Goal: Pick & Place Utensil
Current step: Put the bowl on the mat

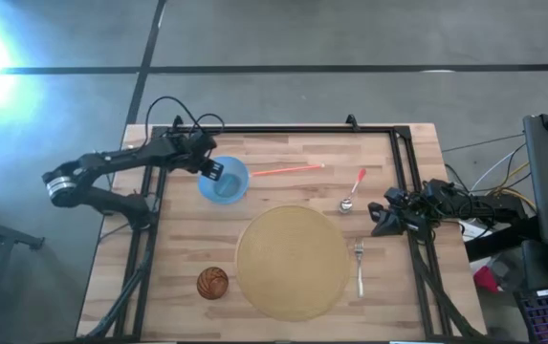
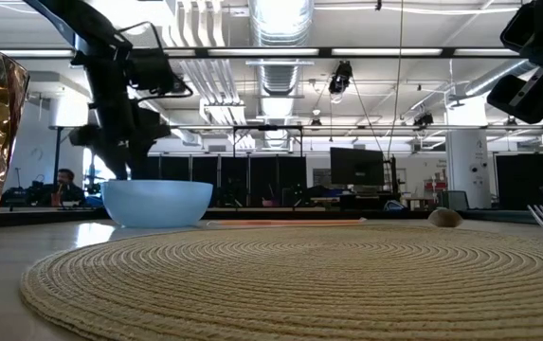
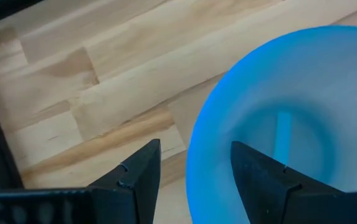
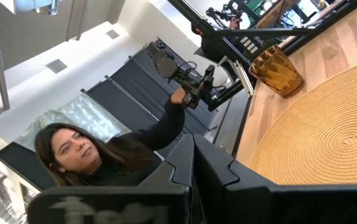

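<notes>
Utensil-wise, nothing has really been picked yet as far as I can tell: the fork (image 1: 359,267) lies flat on the counter (image 1: 187,239) just off the 3 o'clock edge of the round woven placemat (image 1: 293,261), the red-handled spoon (image 1: 352,189) sits up around 1 o'clock from the mat, and a long orange stick-like utensil (image 1: 288,171) lies just past the blue bowl (image 1: 224,180), out toward 3 o'clock from it. The left hand (image 1: 211,172) hangs over the bowl's rim with its fingers (image 3: 138,177) spread apart, one outside the bowl and the other over the inside, gripping nothing. Maybe there's something pale standing in the bowl in the left wrist view, but I can't say what. The right hand (image 1: 377,218) is parked at the counter's 3 o'clock edge, fingers pressed together and empty. An amber glass (image 1: 212,283) sits at 9 o'clock of the mat. So I'd call this early days: grasp, carry and set-down all look left to do.
</notes>
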Robot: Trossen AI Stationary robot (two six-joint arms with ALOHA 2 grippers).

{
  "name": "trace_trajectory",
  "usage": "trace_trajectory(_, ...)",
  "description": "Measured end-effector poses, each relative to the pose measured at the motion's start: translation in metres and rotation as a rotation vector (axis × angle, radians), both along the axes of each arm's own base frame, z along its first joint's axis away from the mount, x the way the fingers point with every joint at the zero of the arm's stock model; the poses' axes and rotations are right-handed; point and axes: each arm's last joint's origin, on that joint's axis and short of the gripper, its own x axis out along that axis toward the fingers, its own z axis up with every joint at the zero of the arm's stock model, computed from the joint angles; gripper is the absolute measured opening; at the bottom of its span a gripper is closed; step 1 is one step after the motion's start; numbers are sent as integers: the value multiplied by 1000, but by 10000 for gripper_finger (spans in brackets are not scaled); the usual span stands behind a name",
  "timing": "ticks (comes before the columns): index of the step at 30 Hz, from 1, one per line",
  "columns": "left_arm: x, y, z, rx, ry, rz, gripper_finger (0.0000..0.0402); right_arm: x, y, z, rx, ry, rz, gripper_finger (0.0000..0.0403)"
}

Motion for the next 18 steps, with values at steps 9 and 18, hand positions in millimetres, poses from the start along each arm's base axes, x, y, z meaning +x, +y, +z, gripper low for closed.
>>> trace_trajectory(9,7,4,-14,-56,29,-1,186,0,0,0,0,0,0,8)
trace_trajectory(18,8,5,-17,-72,39,-1,164,0,0,0,0,-1,0,8)
